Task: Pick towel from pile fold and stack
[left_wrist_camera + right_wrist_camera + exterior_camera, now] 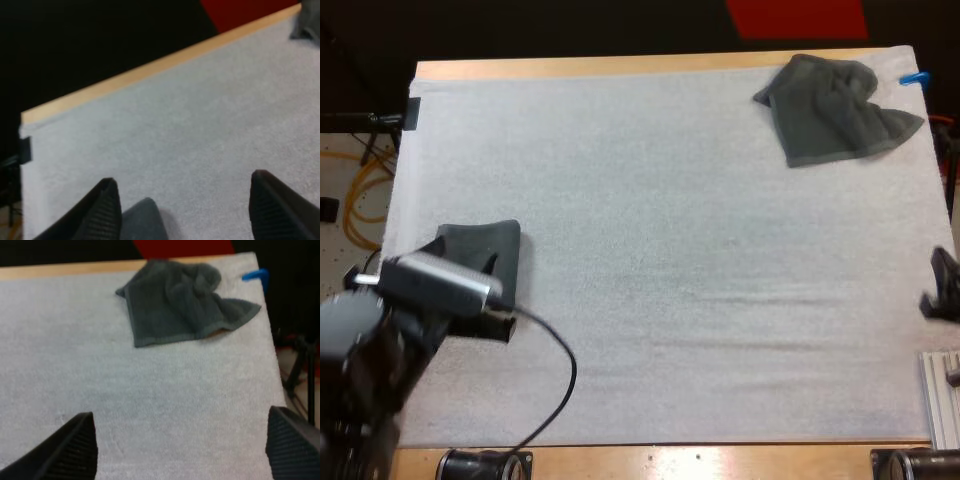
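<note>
step: fetch crumpled towel [835, 108] from far right corner of mat [670, 300] | right gripper [182, 415] spread wide, empty, well short of it; best pinch the near hem corner, not the bunch | left gripper [183, 180] spread, empty, over folded towel [485, 245] near left | crumpled towel hugs far and right edges; wide bare mid-mat for folding

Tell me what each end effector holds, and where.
Nothing is held. Left end effector open over the folded towel; right end effector open, short of the crumpled towel.
</note>
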{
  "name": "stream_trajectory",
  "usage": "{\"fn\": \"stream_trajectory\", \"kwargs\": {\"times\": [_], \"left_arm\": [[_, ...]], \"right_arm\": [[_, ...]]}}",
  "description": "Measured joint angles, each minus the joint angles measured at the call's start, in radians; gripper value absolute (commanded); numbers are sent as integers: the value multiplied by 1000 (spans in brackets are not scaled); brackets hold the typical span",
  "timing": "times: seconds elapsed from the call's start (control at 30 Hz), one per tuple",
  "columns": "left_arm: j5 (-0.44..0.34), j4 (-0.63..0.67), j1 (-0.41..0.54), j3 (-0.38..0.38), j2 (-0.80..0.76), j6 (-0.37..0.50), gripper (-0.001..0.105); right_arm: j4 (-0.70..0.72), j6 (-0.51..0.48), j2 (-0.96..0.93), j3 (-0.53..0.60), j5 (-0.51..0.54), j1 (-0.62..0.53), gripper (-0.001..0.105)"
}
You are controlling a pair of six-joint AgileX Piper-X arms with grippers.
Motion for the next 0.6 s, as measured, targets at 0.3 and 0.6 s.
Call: {"fn": "stream_trajectory", "kwargs": {"times": [0.3,0.6], "left_arm": [[-12,17,-2,74,-247,5,55],[3,142,-2,98,-543,5,55]], "right_arm": [[45,0,-274,0,0,0,67],[96,15,-514,97,0,0,67]]}}
